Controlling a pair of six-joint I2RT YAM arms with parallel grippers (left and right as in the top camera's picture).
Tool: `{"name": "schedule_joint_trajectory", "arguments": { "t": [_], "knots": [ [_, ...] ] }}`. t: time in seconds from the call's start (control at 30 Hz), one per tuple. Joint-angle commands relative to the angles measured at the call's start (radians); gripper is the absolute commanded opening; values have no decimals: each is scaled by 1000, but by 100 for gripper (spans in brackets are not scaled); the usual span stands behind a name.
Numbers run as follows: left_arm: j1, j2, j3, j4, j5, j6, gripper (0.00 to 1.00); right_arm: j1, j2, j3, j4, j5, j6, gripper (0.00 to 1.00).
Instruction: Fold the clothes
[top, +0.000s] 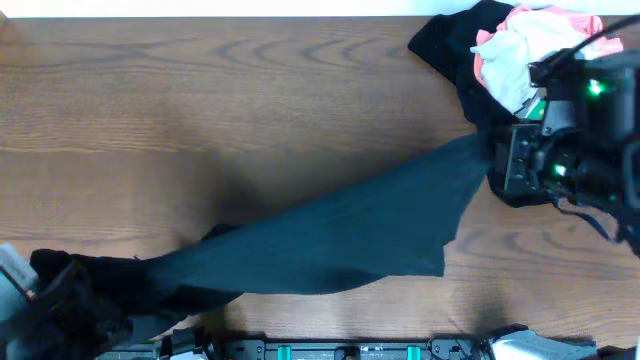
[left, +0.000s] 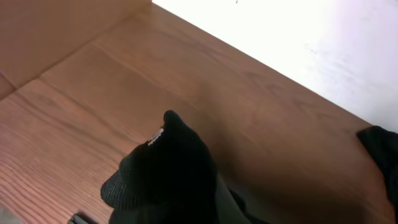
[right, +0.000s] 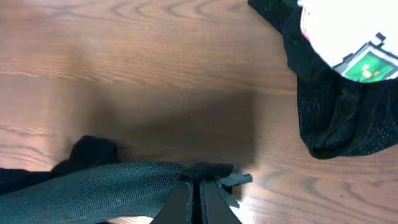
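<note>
Wood surface (top: 200, 100): your left claw (top: 70, 290) near-left, right claw (right: 199, 190) at right, both clenched on black shirt (top: 340, 240) stretched between.

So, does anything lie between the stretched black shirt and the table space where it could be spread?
Nothing visible does: the table beside the black shirt is bare; the clothes pile sits far right.

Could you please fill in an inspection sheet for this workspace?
Surface: brown wood-grain table.
Job's things: black fabric shirt stretched diagonally across the table; heap of black, white and coral-pink garments at the far right corner.
Clutter: nothing seen.
Grippers: right claw shut on the shirt's edge; left claw shut, buried in bunched shirt fabric.
Cables: black cable looping above the garment heap.
Surroundings: white strip beyond the table's far edge.
</note>
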Motion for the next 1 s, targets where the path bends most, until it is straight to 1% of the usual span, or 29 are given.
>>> {"name": "schedule_joint_trajectory", "arguments": {
  "t": [0.0, 0.2, 0.4, 0.7, 0.97],
  "knots": [
    [-2, 63, -12, 7, -30, -21, 6, 7, 27, -53, 22, 30, 16, 1],
    [-2, 177, -58, 10, -22, -39, 6, 7, 76, -134, 94, 23, 16, 1],
    [-2, 316, -63, 43, -19, -38, 6, 6, 168, -138, 142, 24, 6, 1],
    [-2, 513, -63, 203, -17, 1, 6, -36, 311, -138, 299, 24, -9, 1],
    [-2, 673, -63, 346, 0, 40, 6, -78, 383, -138, 463, 27, -16, 1]
  ]
}}
